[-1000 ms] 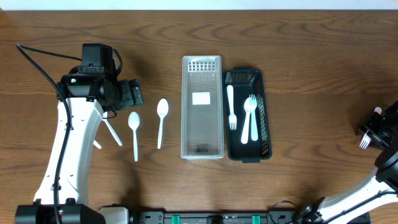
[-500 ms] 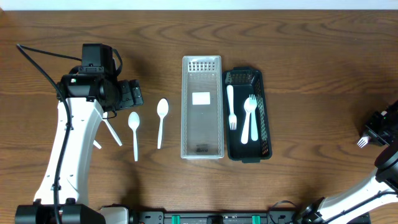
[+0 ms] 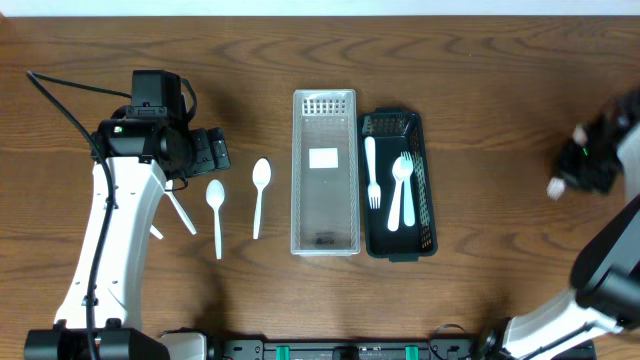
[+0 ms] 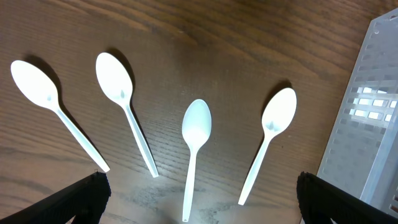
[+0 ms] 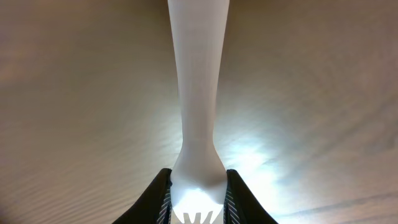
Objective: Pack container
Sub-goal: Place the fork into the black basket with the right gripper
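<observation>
**tinkerer_q:** ok, what's changed from a second ago?

**me:** The grab landed. My right claw (image 5: 196, 198) was hanging half apart over a white fork (image 5: 194, 93), and now both fingers are pinched on its wide end. The handle pokes straight out ahead of the claw. The arm has also swung away from my base. The overhead view is smeared right there, so I won't swear the fork is clear of the table (image 3: 500, 80), but it looks lifted to me.

**tinkerer_q:** so where does it go?

**me:** My guess is the black tray (image 3: 428, 205). It's well off to that claw's left and already has some white cutlery lying in it. The clear container (image 3: 325, 200) sits just beyond the tray from there, right beside it, with no cutlery in it. So the pick is done and the carry across is what's left.

**tinkerer_q:** and the other arm?

**me:** My left claw (image 4: 200, 202) is spread wide with nothing in it. It hovers with four spoons (image 4: 196, 124) fanned out just ahead of it, none packed yet.
</observation>
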{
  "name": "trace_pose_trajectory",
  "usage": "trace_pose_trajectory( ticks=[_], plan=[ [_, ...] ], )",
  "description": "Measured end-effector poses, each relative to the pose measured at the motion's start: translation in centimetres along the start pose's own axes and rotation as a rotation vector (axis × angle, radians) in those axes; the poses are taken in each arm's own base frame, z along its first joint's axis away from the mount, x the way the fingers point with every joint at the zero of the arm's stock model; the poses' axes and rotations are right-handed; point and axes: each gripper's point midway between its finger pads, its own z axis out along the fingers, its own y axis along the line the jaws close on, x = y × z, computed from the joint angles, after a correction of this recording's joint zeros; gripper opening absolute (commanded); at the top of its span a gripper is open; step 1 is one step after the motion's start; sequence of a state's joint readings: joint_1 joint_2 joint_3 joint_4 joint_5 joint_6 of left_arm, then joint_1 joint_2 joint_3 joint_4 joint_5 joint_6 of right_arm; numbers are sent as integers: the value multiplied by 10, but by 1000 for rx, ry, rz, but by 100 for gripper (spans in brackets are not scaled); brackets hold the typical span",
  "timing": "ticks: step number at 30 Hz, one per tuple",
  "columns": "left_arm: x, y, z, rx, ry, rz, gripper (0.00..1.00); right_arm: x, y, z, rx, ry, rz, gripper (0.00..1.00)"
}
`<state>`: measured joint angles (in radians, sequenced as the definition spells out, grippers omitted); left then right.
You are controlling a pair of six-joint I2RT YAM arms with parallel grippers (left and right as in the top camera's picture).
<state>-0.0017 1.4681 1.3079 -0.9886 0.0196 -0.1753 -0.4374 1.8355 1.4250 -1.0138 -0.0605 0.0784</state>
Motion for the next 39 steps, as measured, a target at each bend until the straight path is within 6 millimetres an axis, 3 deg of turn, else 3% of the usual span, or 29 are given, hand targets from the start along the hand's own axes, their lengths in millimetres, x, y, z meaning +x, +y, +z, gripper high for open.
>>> trace_pose_trajectory(
  ticks=[4,7,10,12,16,19,25,27,33,39],
  plan=[
    [0,0,0,0,0,0,98,-14,86,-78,-78,-214,-210,1],
    [0,0,0,0,0,0,98,3,152,-121,-161,-315,-367,1],
    [0,0,0,0,0,0,98,31,199,-131,-220,-317,-475,1],
    [0,0,0,0,0,0,98,51,225,-125,-241,-286,-535,1],
    [0,0,0,0,0,0,98,83,260,-103,-247,-205,-612,1],
    [0,0,0,0,0,0,98,103,274,-76,-222,-124,-648,1],
    [0,0,0,0,0,0,98,137,277,-17,-127,60,-678,2],
    [0,0,0,0,0,0,98,145,276,-4,-103,102,-683,14],
    [0,0,0,0,0,0,98,148,277,6,-88,119,-676,40],
    [0,0,0,0,0,0,98,149,276,5,-84,120,-681,42]
  ],
)
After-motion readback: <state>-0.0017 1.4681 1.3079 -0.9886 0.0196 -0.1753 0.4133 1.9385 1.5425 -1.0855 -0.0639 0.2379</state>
